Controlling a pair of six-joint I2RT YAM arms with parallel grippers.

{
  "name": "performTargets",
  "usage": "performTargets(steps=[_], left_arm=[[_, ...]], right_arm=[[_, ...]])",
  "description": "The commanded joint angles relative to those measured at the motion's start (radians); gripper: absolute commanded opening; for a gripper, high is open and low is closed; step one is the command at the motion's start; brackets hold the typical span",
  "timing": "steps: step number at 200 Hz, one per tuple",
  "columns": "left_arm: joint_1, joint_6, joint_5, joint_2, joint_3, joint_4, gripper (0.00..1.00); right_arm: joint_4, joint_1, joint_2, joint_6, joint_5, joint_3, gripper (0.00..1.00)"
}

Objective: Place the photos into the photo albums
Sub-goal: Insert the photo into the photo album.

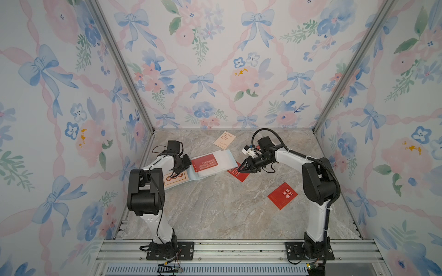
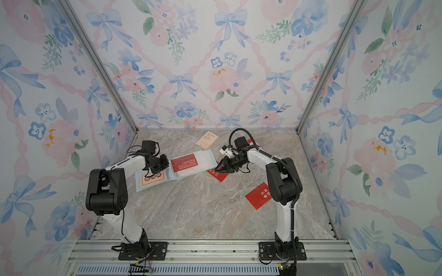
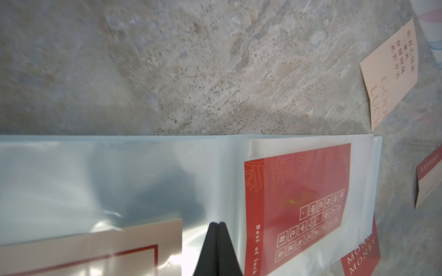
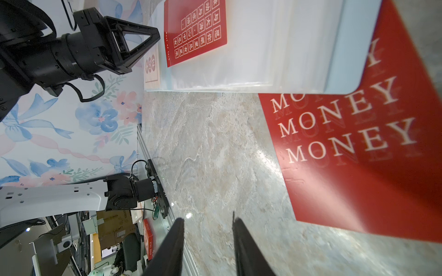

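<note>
Overhead, a marble-patterned table (image 1: 215,210) is walled in floral paper (image 1: 215,59). At ten o'clock the glossy-sleeved album (image 1: 218,160) is laid under the pinched-together left hand (image 3: 217,223); the right hand (image 4: 208,219) is spread over a red photo (image 4: 358,167).

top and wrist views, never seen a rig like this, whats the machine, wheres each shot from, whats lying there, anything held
Two robot arms tipped with pincers. Both top views look from above; each wrist view looks out from one arm's wrist. On the marbled tabletop lies an open pale blue photo album, a red Best of luck card and a cream red-bordered card in its sleeves. Loose: a red MONEY card partly under its corner, a red card with Chinese characters, a cream GOOD LUCK card. The left gripper is shut over the album, the right gripper open; both look empty.
</note>
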Motion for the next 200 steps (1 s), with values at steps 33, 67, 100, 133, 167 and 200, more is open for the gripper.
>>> performTargets(steps=[33, 67, 100, 133, 167, 200], left_arm=[[-0.042, 0.009, 0.016, 0.076, 0.068, -0.018, 0.0], [-0.067, -0.004, 0.021, 0.099, 0.105, -0.018, 0.0], [-0.103, -0.017, 0.025, 0.128, 0.142, -0.019, 0.0], [-0.123, -0.02, 0.027, 0.15, 0.152, -0.018, 0.0], [-0.119, -0.013, 0.019, 0.127, 0.142, -0.02, 0.0], [-0.104, 0.017, -0.022, 0.072, 0.142, -0.046, 0.0]], right_arm=[[-0.024, 0.006, -0.034, -0.012, 0.009, 0.011, 0.36], [-0.039, -0.001, -0.034, -0.02, 0.012, 0.023, 0.36], [-0.029, -0.001, -0.032, -0.012, 0.014, 0.019, 0.36], [-0.032, -0.004, -0.035, -0.014, 0.015, 0.016, 0.36], [-0.01, -0.005, -0.028, 0.01, 0.025, 0.019, 0.36], [0.097, 0.015, 0.024, 0.132, 0.062, 0.054, 0.36]])
